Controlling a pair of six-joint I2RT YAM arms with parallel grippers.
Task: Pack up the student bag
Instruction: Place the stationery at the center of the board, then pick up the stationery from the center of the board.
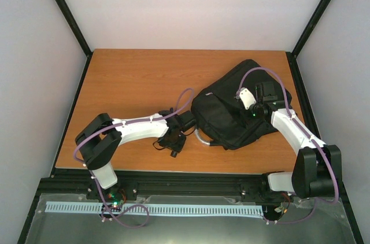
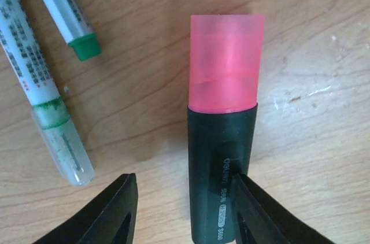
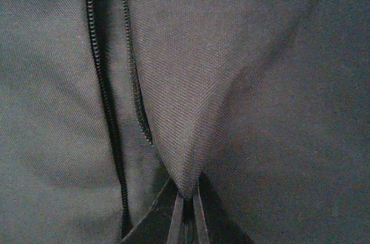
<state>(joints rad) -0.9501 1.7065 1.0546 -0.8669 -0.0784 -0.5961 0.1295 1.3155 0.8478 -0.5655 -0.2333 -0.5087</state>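
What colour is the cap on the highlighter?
Translucent pink; the cap shows best in the left wrist view.

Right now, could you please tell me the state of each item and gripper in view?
student bag: lying on the table, zip open, a fabric fold pinched up.
pink highlighter: capped, lying flat on the table.
left gripper: open, fingers either side of the pink highlighter.
right gripper: shut on a fold of the student bag.
green marker: clear cap on, lying flat.
second green marker: lying flat, cap unclear.
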